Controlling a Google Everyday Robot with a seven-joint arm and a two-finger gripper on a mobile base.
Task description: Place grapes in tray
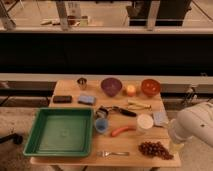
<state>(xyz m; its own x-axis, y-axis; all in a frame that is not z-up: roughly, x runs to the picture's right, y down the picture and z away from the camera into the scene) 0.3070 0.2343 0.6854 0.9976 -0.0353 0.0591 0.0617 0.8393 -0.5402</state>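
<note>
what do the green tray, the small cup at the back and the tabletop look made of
The tray looks like moulded plastic: uniform green, soft sheen, raised rim. The cup looks like metal: grey and shiny, though too small to be sure. The table looks like pale wood or laminate: tan, matte. The claw hangs off the table's right edge, beside the grapes.

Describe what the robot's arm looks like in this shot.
The arm is a bulky, smooth white shell of rounded segments, narrowing to a paler cream section at its lower end. No cables or markings show. The claw is in view at that end, right of the bunch of dark reddish-brown grapes.
</note>
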